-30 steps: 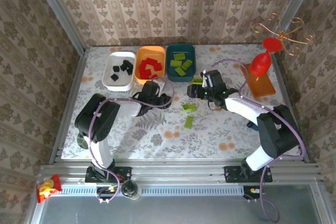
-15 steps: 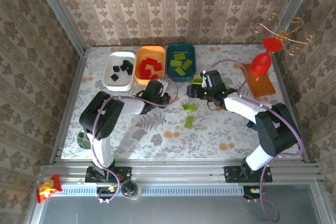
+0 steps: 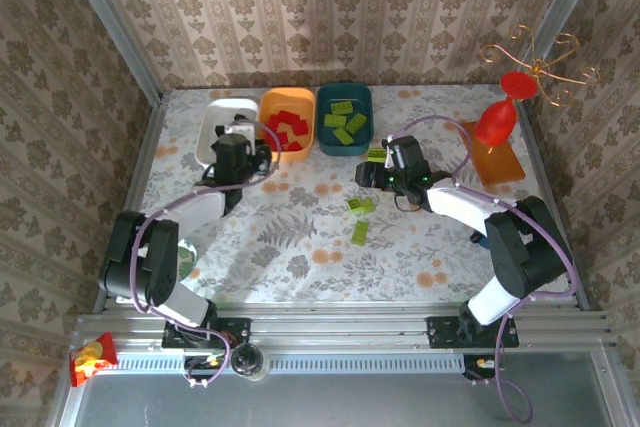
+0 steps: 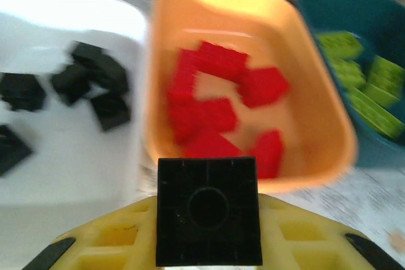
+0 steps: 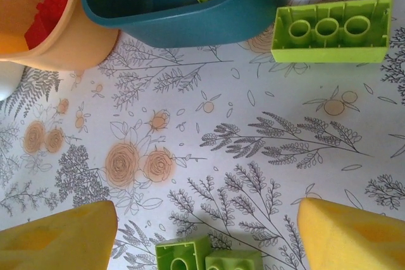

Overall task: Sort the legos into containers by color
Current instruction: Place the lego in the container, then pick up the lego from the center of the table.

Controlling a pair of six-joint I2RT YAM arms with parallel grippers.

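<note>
My left gripper point(image 3: 236, 151) is shut on a square black lego point(image 4: 207, 210), held upside down between the yellow fingers point(image 4: 107, 245). It hangs at the front edges of the white container point(image 4: 76, 156) and the orange container point(image 4: 316, 112). The white one holds black legos point(image 4: 95, 80), the orange one red legos point(image 4: 215, 105), and the teal container point(image 3: 345, 119) green ones. My right gripper point(image 3: 384, 171) stands open low over the table. Two small green legos point(image 5: 205, 257) lie between its fingers, and an oblong green lego point(image 5: 330, 30) lies upside down ahead of it.
One more green lego lies loose mid-table. A red cone on an orange board point(image 3: 495, 137) and a gold wire ornament point(image 3: 535, 55) stand at the back right. A small round cup point(image 3: 186, 255) sits near the left arm's base. Metal rails edge the table.
The left arm has swung left from in front of the orange container towards the white one, and its gripper has shut on the black lego. The right arm has barely moved.
</note>
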